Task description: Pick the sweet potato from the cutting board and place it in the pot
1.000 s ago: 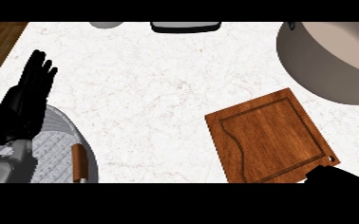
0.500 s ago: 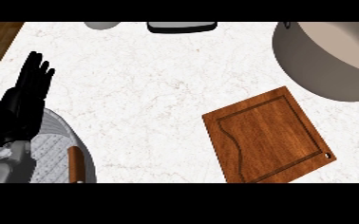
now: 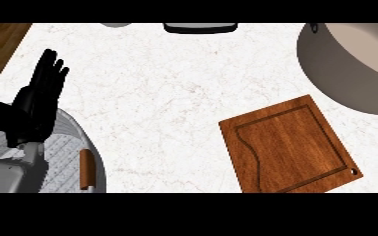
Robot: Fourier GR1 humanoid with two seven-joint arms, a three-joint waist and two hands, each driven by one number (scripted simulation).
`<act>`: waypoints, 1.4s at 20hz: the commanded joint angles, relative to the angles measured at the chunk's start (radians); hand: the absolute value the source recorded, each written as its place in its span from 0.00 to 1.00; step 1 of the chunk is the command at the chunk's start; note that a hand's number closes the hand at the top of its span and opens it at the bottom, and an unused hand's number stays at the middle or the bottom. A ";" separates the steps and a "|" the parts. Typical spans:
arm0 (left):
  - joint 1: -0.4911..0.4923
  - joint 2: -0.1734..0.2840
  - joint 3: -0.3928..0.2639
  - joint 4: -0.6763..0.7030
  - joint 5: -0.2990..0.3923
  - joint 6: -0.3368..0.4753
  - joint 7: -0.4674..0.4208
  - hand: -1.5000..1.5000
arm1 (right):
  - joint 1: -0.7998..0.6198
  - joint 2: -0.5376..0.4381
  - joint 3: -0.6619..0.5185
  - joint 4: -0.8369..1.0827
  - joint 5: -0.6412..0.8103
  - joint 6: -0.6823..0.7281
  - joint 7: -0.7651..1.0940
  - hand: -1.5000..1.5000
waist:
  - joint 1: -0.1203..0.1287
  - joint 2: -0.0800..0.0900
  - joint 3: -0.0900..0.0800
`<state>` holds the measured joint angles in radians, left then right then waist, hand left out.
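The wooden cutting board [image 3: 291,146] lies at the lower right with nothing on it. The grey pot [image 3: 336,72] stands at the right edge, cut off by the frame; the part of its pale inside that shows holds nothing. No sweet potato shows anywhere. My left hand [image 3: 38,100] rests at the left edge, open, fingers straight and pointing up, holding nothing. My right hand is out of view.
A grey round dish [image 3: 70,155] sits at the lower left under my left forearm, with a brown handle [image 3: 86,169] on its rim. A dark tray [image 3: 200,27] and a grey object [image 3: 114,24] lie at the counter's far edge. Wooden floor [image 3: 13,37] shows at top left.
A black shape at the bottom right corner, by the board, has left the view since one second ago. The view shifted slightly sideways. My left hand has stayed put.
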<state>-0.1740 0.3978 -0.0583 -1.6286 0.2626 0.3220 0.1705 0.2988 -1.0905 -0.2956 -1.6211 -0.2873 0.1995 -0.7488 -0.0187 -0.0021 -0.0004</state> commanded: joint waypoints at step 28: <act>-0.101 -0.049 0.012 0.029 -0.032 -0.088 0.042 0.50 | -0.956 0.228 0.259 1.127 0.564 -0.335 -0.134 1.00 | 0.096 0.025 0.005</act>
<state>-0.2605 0.3358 -0.0546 -1.5925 0.2246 0.2504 0.1938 -0.5645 -0.9168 -0.0668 -0.6379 0.2016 -0.0707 -0.8319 0.0653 0.0150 -0.0025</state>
